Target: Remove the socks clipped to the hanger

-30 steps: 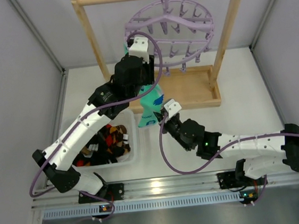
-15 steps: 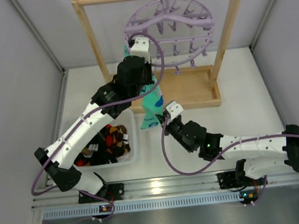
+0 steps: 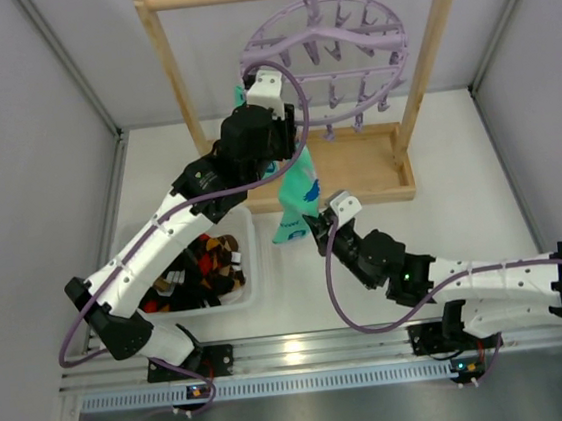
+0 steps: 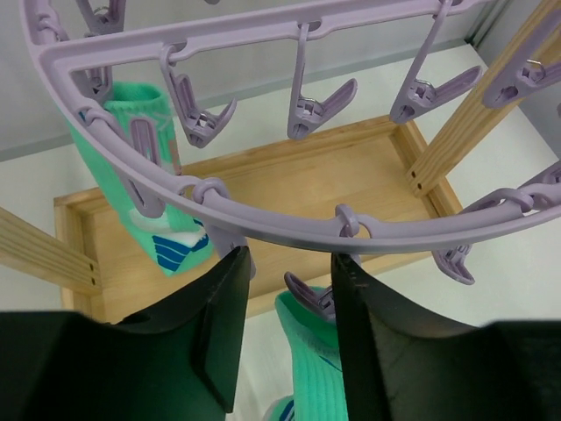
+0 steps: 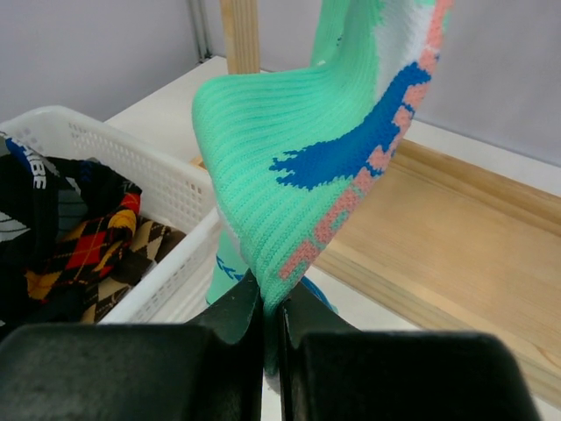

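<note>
The lavender hanger (image 3: 327, 50) hangs from the wooden rail, and its ring (image 4: 263, 226) crosses the left wrist view. A teal-mint sock (image 3: 298, 183) hangs from a clip (image 4: 317, 298) on that ring. My left gripper (image 3: 285, 138) is open just under the ring (image 4: 289, 263), with one finger on each side of that clip and the sock's cuff (image 4: 311, 351). My right gripper (image 3: 315, 229) is shut on the sock's lower part (image 5: 324, 158) and holds it taut. A second teal sock (image 4: 140, 167) is clipped further left on the ring.
A white basket (image 3: 254, 274) at the left holds argyle and dark socks (image 3: 209, 261); it also shows in the right wrist view (image 5: 131, 180). The wooden frame's tray base (image 3: 367, 166) sits under the hanger, between its uprights. Grey walls enclose the table.
My right gripper has moved right and toward the near edge with the sock's lower end, drawing the sock taut. The hanger has swung to the right. My left gripper stays at the clip.
</note>
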Motion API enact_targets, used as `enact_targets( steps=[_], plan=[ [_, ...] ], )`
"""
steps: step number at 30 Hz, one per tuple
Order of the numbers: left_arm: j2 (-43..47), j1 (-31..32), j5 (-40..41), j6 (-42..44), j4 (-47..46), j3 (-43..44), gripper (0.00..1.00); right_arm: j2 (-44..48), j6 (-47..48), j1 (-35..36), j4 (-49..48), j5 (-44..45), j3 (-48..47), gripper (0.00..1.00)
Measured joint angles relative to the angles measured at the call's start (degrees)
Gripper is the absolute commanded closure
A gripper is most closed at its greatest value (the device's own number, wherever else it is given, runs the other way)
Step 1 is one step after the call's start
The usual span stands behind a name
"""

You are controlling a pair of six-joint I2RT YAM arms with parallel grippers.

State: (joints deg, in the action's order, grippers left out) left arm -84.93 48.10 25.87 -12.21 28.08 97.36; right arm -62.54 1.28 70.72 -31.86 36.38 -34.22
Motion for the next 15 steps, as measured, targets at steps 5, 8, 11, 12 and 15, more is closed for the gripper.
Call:
enact_targets(
  steps=[5, 8, 11, 12, 15],
  plan=[
    [0.0, 0.0, -1.8, -0.2, -0.1, 0.0, 0.47, -1.6, 0.1, 0.0, 0.0, 0.0, 0.0, 1.00],
    [0.1, 0.0, -2.8, -0.3, -0.3, -0.2, 0.48, -2.7, 0.1, 0.0, 0.0, 0.0, 0.0, 1.00],
    [0.6, 0.0, -3.8, -0.8, -0.9, -0.9, 0.49, -3.3, 0.2, 0.0, 0.0, 0.0, -0.2, 1.00],
    [0.8, 0.1, -3.9, -1.1, -1.1, -1.1, 0.49, -3.6, 0.2, 0.0, 0.0, 0.0, -0.5, 1.00],
    [1.9, 0.3, -3.9, -1.6, -1.2, -1.7, 0.52, -4.3, 0.2, 0.0, 0.0, 0.0, -1.2, 1.00]
  ],
)
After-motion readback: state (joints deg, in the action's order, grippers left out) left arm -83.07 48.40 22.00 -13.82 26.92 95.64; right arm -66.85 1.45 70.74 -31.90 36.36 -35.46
